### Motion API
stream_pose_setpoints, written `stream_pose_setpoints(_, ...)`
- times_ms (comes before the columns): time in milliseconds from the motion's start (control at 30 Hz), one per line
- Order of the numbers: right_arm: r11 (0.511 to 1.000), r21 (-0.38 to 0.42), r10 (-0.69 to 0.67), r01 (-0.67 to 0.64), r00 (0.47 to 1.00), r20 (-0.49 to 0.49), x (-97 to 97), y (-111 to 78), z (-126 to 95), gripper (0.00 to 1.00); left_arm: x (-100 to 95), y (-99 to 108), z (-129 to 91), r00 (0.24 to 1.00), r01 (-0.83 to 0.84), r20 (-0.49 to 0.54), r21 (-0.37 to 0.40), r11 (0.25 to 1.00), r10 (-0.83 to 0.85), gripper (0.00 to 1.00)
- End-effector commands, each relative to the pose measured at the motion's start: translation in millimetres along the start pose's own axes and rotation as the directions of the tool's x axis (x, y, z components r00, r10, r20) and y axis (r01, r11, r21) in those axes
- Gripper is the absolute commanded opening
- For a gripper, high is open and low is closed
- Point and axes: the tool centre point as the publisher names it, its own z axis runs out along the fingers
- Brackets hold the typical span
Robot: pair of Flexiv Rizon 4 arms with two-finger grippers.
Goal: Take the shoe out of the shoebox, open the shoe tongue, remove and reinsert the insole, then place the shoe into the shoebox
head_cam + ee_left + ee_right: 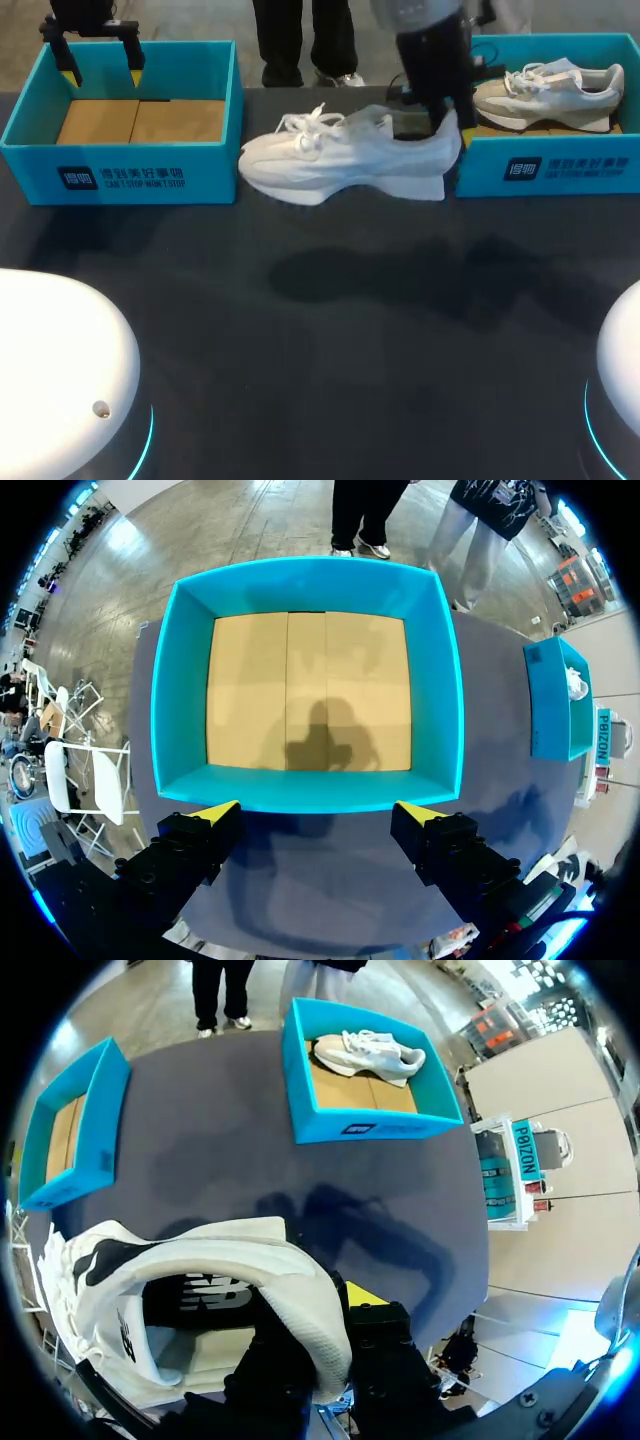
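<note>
A white shoe hangs above the dark table between the two boxes, toe pointing left, its shadow on the table below. My right gripper is shut on its heel. In the right wrist view the heel wall sits between the fingers of that gripper, and the shoe's opening shows the dark insole. My left gripper hovers open over the empty left shoebox. In the left wrist view that gripper stands over the near wall of the box, holding nothing.
A second teal shoebox at the right holds another pale shoe, also seen as the box and the shoe in the right wrist view. Two white arm bases stand at the near corners.
</note>
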Motion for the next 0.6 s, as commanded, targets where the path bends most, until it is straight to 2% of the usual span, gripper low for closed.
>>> stream_pose_setpoints(33,1.000,0.000,-0.001,0.001,1.000,0.003,7.9,-6.3,-1.1,0.00,0.1,0.4,-0.2,1.000,0.000,0.001,0.000,1.000,0.000,1.00)
stream_pose_setpoints(600,1.000,0.002,-0.003,0.003,1.000,0.002,8.5,-7.1,-1.0,0.00,0.1,0.4,-0.2,1.000,0.000,0.001,0.000,1.000,0.000,1.00)
